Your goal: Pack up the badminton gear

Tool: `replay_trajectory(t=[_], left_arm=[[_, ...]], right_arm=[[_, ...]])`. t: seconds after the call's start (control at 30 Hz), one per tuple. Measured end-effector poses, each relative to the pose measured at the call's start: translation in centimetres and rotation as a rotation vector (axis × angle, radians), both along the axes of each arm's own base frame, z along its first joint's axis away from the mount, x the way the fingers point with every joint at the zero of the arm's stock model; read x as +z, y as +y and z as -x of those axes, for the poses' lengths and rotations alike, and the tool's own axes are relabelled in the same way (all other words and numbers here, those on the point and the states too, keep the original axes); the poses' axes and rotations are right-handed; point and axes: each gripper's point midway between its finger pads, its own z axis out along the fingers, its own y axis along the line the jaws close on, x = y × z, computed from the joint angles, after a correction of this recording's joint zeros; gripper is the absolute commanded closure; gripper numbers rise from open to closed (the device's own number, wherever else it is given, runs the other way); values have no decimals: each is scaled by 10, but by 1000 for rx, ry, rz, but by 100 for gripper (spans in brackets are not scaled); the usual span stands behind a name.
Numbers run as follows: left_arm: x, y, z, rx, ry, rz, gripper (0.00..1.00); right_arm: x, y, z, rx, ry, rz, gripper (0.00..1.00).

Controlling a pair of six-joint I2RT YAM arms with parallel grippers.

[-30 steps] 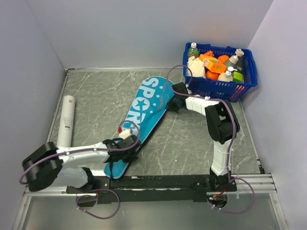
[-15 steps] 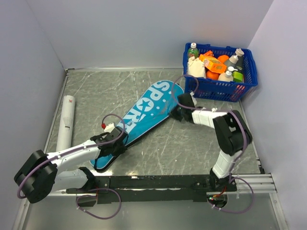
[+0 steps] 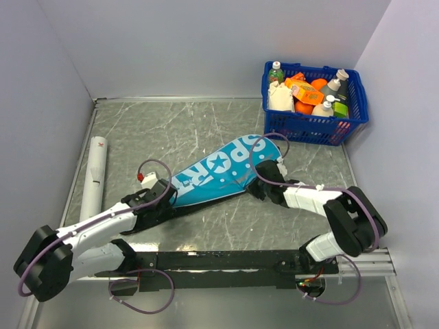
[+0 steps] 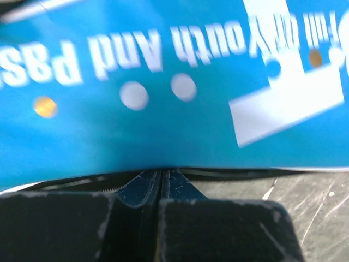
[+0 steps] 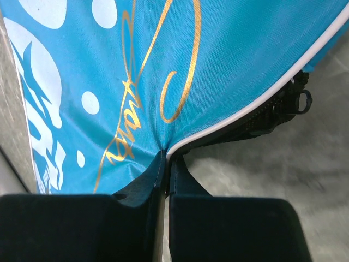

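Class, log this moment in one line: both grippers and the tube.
left gripper: shut on blue bag, narrow end | right gripper: shut on blue bag, wide end | white tube: left of blue bag, untouched

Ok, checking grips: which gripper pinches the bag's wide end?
The right gripper, clamped on the blue bag at its wide rim by the zipper; the left gripper pinches its narrow handle end.

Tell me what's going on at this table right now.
Both arms have hold of the blue racket bag, which lies across the middle of the table. The left gripper is pinched shut on its edge near the narrow end. The right gripper is pinched on the piped edge of the wide end, near the zipper. The white tube lies untouched along the left edge. The blue basket sits in the far right corner.
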Motion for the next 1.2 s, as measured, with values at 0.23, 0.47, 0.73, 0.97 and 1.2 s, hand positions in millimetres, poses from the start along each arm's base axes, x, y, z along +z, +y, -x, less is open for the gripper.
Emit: replay_trajectory(t=[0.23, 0.47, 0.73, 0.97, 1.2], left_arm=[[-1, 11, -17, 21, -14, -11, 99], [-4, -2, -44, -28, -9, 9, 99], [9, -30, -67, -137, -41, 69, 99], [60, -40, -60, -212, -145, 170, 99], [123, -59, -67, -310, -301, 272, 99]], right_arm=[[0, -16, 16, -44, 25, 30, 100], [0, -38, 9, -93, 35, 58, 100], [5, -67, -1, -87, 56, 158, 73], [9, -75, 16, 10, 97, 237, 44], [37, -76, 27, 65, 100, 245, 43]])
